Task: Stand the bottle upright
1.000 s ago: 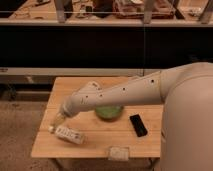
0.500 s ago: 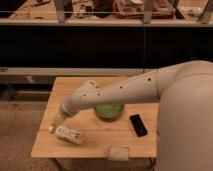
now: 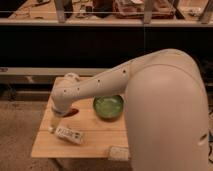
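The bottle [image 3: 68, 134] lies on its side near the front left of the wooden table [image 3: 95, 132], pale with a printed white label and its cap end pointing left. My gripper [image 3: 55, 121] hangs from the wrist just above the bottle's cap end. It stands open, and the bottle rests on the table, not gripped. The arm reaches in from the right and covers much of the table's right side.
A green bowl [image 3: 108, 106] sits mid-table behind the bottle. A dark red oblong object [image 3: 73, 113] lies just behind the gripper. A small pale packet [image 3: 119, 152] lies at the front edge.
The wrist has shifted slightly left and down toward the bottle's cap end. The arm's bulk now fills more of the right side and hides the black object. The bottle has not moved.
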Controlling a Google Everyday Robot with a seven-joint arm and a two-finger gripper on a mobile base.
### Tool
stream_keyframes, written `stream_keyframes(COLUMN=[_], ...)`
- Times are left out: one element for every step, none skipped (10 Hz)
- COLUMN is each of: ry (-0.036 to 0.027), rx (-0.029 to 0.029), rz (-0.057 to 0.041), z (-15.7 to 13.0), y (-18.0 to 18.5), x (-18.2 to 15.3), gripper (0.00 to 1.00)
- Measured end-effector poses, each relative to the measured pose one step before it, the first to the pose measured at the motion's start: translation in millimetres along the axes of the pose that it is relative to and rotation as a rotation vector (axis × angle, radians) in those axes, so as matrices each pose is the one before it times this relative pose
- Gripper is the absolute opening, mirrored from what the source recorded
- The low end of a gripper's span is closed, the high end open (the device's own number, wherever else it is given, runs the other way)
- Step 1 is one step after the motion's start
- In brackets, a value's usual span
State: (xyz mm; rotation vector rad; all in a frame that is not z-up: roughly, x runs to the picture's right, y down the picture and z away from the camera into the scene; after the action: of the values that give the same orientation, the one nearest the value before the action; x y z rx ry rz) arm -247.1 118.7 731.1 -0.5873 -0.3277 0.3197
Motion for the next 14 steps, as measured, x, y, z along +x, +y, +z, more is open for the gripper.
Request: stream_keyframes(ry=[0.02831, 0.02448, 0.01047, 0.00986, 0.00447, -0.00010, -0.00234, -0.01191, -0.00904, -0.00668, -0.00241, 0.00154, 0.00477, 0.01230], rx=[0.00244, 0.00108, 0.00297, 0.00672, 0.00743, 0.00869, 0.00831, 0.00621, 0.00431, 0.00278, -0.00001, 0.00127, 0.00306, 0.00624], rz=[0.00403, 0.01101, 0.01136, 0.01948, 0.01540, 0.01651, 0.01725, 0.02223, 0.01737, 0.00841, 0.00098, -0.00521, -0.00999, -0.01475], z=[5.72, 7.15, 3.70, 3.04, 0.76, -1.48, -1.63, -2.46, -1.65, -0.57, 0.09, -0.26, -1.29, -2.59], y=[-1.74, -1.43, -1.97, -2.89, -2.29, -2.13, -2.27, -2.68, -2.38, -1.04, 0.46, 0.11, -0.85, -1.75], x=[3.27, 5.09, 4.08, 5.63, 3.94, 3.37, 4.15, 4.50, 4.31, 2.56, 0.59, -1.16, -1.19, -1.80], gripper=[0.74, 0.74, 0.74, 0.74, 0.74, 0.74, 0.74, 0.74, 0.74, 0.74, 0.74, 0.74, 0.74, 0.74])
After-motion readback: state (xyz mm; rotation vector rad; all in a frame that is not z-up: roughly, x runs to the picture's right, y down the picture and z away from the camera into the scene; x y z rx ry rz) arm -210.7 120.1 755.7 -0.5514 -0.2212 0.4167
